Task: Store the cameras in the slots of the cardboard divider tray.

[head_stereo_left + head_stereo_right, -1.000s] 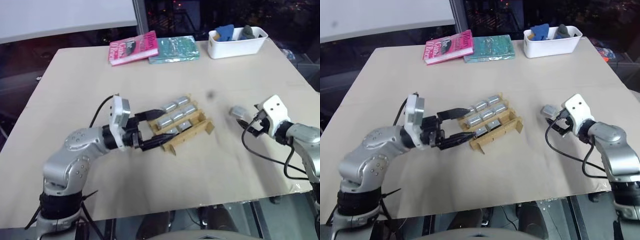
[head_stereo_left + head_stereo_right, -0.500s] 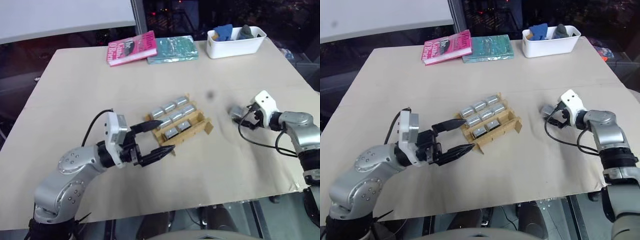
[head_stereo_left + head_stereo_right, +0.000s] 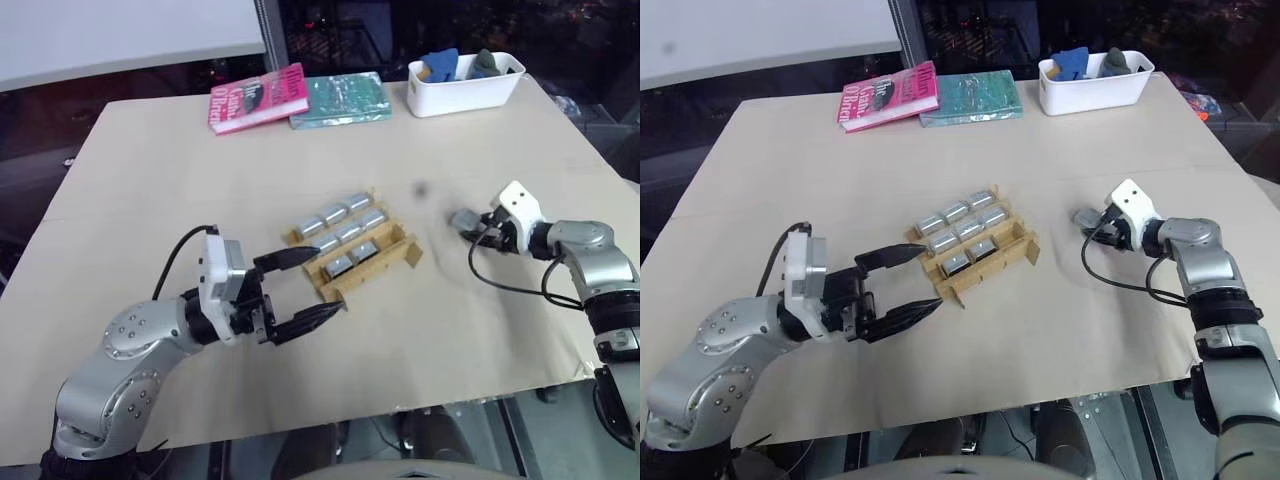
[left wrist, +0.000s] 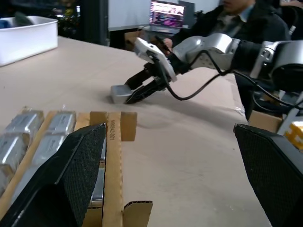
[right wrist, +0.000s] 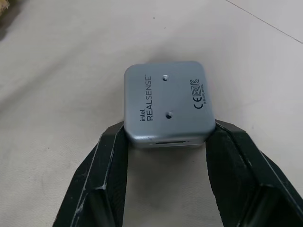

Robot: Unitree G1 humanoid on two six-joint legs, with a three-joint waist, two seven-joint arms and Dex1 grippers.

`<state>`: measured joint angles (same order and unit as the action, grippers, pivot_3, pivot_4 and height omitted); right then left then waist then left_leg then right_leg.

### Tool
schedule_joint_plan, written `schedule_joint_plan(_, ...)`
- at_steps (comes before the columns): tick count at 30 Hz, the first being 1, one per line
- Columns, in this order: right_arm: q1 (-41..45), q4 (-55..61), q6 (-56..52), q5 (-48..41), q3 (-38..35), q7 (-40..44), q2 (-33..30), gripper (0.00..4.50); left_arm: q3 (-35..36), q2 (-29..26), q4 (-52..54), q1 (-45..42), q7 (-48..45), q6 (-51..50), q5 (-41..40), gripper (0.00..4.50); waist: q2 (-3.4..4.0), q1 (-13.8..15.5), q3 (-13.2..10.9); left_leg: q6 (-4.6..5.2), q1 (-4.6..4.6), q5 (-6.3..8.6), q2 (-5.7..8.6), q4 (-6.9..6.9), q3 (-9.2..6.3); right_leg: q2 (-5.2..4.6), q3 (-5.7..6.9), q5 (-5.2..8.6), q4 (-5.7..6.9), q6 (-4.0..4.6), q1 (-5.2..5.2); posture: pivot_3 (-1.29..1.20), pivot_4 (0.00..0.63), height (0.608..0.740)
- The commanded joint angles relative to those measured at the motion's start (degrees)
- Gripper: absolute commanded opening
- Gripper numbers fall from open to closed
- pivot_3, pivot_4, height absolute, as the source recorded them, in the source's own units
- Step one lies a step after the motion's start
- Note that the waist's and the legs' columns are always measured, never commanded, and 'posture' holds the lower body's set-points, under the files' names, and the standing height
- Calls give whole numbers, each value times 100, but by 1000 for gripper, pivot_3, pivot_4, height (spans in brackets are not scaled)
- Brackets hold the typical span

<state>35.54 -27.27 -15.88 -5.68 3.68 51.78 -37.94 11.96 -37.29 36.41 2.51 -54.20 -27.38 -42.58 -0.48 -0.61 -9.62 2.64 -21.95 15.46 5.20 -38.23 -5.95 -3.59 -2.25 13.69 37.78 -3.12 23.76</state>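
Right gripper (image 5: 165, 142) pinching loose camera (image 5: 165, 101) flat on table (image 3: 150, 200) right of cardboard divider tray (image 3: 350, 250) — left gripper (image 3: 305, 290) spread wide beside tray's near-left end.

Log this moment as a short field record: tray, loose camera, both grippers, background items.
tray: cardboard divider tray mid-table, eight cameras in tray filling its two far rows and part of the near row
loose camera: grey RealSense camera flat on the table, right of the tray
right gripper: jaws touching both sides of the loose camera, not lifted
left gripper: jaws wide open, empty, near the tray's left end
background: pink book, teal book, white bin holding cloth
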Motion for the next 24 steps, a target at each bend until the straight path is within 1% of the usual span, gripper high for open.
schedule_joint_plan(1,-336,1041,-65,-257,-445,-51,-217,1829,121,-93,-50,29,-132,217,-15,4500,3,17,-2,0,-1,0,0,1,-1,0,1,0,-1,0,1,0,150,740)
schedule_joint_plan(4,-807,2034,-43,-408,-694,-158,-285,1829,159,-85,-77,11,-10,103,-147,4500,5,18,-3,2,-10,1,0,3,-3,0,1,0,-8,0,10,0,150,740)
schedule_joint_plan(6,-1148,2998,-4,-558,-901,-375,-172,1829,53,86,0,-223,515,-248,-390,4500,6,17,-4,2,-10,1,0,4,-3,0,-1,0,-9,-1,10,0,150,740)
schedule_joint_plan(7,-1307,3453,154,-508,-916,-489,-131,1829,12,201,42,-403,906,-538,-693,4500,7,27,-4,2,-10,1,0,4,-3,0,0,0,-8,-1,10,0,150,740)
schedule_joint_plan(9,-1502,4017,379,-368,-865,-641,-89,1829,13,344,59,-690,1505,-1022,-1268,4500,7,9,-4,1,-10,2,-1,2,-7,1,3,0,-4,-2,9,0,150,740)
schedule_joint_plan(10,-1602,4338,448,-301,-813,-756,-19,1829,-17,375,39,-916,1964,-1376,-1533,4500,6,11,-4,1,-8,1,-1,1,-7,1,2,0,0,-3,9,0,150,740)
schedule_joint_plan(12,-1763,5050,484,-148,-553,-1016,187,1829,-171,485,-278,-1600,2929,-2073,-2540,4500,4,22,-3,0,-3,1,0,-3,-7,1,4,0,7,-3,5,0,150,740)
schedule_joint_plan(14,-1809,5522,461,58,-237,-1236,393,1829,-314,664,-672,-2210,3554,-2469,-3096,4500,2,51,-3,-1,-4,0,1,-9,-14,0,12,0,14,-3,4,0,150,740)
schedule_joint_plan(16,-1766,5804,399,254,55,-1400,580,1829,-394,837,-1071,-2717,4058,-2713,-3663,4500,2,51,-3,-2,-3,0,4,-12,-14,0,11,-1,17,-4,3,0,150,740)
schedule_joint_plan(19,-1695,6023,379,470,362,-1520,746,1829,-498,962,-1581,-3180,4619,-3009,-4098,4500,1,39,-2,-2,-2,-1,9,-13,-13,-1,14,-1,16,-4,4,0,150,740)
schedule_joint_plan(24,-1600,6189,284,631,580,-1638,902,1829,-620,1015,-1859,-3499,4835,-3213,-4331,4500,2,19,-3,-7,-5,-4,8,-9,-12,3,16,0,14,-3,12,0,150,740)
